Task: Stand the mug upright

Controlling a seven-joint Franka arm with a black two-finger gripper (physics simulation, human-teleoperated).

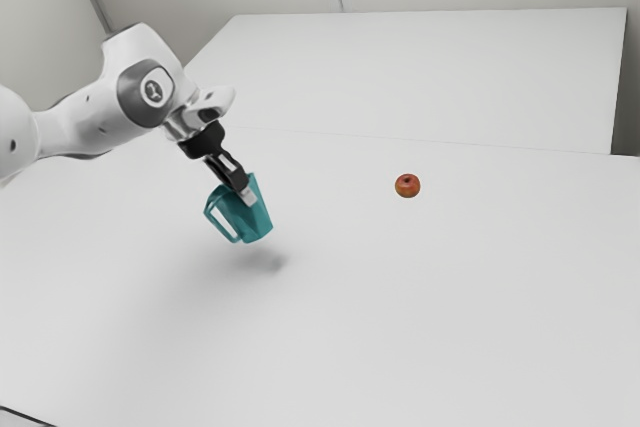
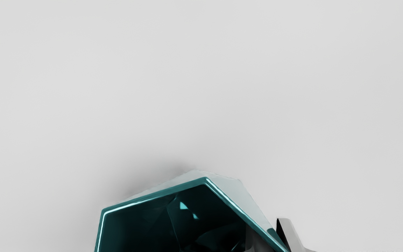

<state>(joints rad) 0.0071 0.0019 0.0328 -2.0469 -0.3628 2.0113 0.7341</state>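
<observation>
The teal mug (image 1: 242,213) hangs above the table, tilted, its handle toward the exterior view's left and a shadow on the surface below it. At its rim is my gripper (image 1: 247,194), pointing down at a slant and shut on the mug wall. In the wrist view the mug (image 2: 170,224) shows its dark inside and angular rim; the gripper (image 2: 269,238) has one finger inside the mug and the other outside, with the wall between them. The mug's base is hidden in the wrist view.
A red apple (image 1: 407,186) rests on the white table (image 1: 420,317), toward the exterior view's right of the mug and well apart from it. Beyond lies another white surface (image 1: 420,77), with pale walls behind.
</observation>
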